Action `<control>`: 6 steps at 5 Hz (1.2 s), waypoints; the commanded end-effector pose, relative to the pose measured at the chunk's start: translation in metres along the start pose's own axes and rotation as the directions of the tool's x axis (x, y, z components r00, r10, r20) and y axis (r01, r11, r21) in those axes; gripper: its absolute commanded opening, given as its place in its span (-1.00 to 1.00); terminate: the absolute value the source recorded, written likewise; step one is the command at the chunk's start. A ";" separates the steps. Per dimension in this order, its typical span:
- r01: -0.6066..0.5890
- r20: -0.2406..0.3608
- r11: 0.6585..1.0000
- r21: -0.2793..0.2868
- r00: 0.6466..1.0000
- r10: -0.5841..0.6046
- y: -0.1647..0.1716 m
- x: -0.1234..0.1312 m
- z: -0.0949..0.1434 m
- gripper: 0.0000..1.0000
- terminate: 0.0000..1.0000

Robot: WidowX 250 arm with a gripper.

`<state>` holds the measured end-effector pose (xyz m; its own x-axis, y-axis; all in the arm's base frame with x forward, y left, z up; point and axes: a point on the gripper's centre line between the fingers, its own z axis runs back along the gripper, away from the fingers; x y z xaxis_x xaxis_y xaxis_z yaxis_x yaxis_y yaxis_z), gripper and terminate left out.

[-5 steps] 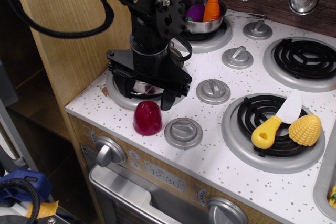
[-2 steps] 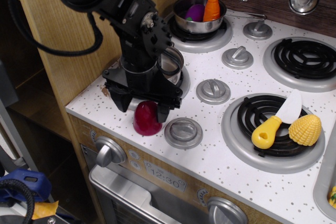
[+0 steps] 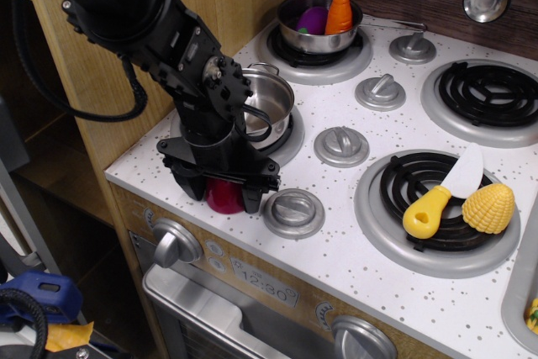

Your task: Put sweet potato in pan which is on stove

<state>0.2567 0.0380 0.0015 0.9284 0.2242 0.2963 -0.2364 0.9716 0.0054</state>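
Mostly hidden, sweet potato [image 3: 223,197] sits between spread gripper [image 3: 224,196] fingers; contact unclear.

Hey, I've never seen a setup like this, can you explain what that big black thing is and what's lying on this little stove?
The black machine is a robot arm; its gripper has two fingers straddling a small glossy dark red egg-shaped toy sweet potato, not yet lifted. The one camera looks down from the front. Behind the gripper, an empty shiny steel pan sits on the white speckled toy stove. A second steel pot farther back holds a purple toy and an orange carrot. On the right lie a yellow-handled toy knife and yellow corn.
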 end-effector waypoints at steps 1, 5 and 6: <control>-0.021 0.014 0.999 0.036 1.000 0.020 -0.006 0.010 0.018 -1.00 -1.00; 0.193 0.122 0.961 0.198 0.968 -0.220 0.016 0.079 0.078 -1.00 -1.00; 0.247 0.158 0.956 0.157 0.950 -0.271 0.020 0.099 0.057 -1.00 -1.00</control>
<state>0.3277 0.0721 0.0599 0.9119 -0.0703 0.4043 -0.0079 0.9820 0.1887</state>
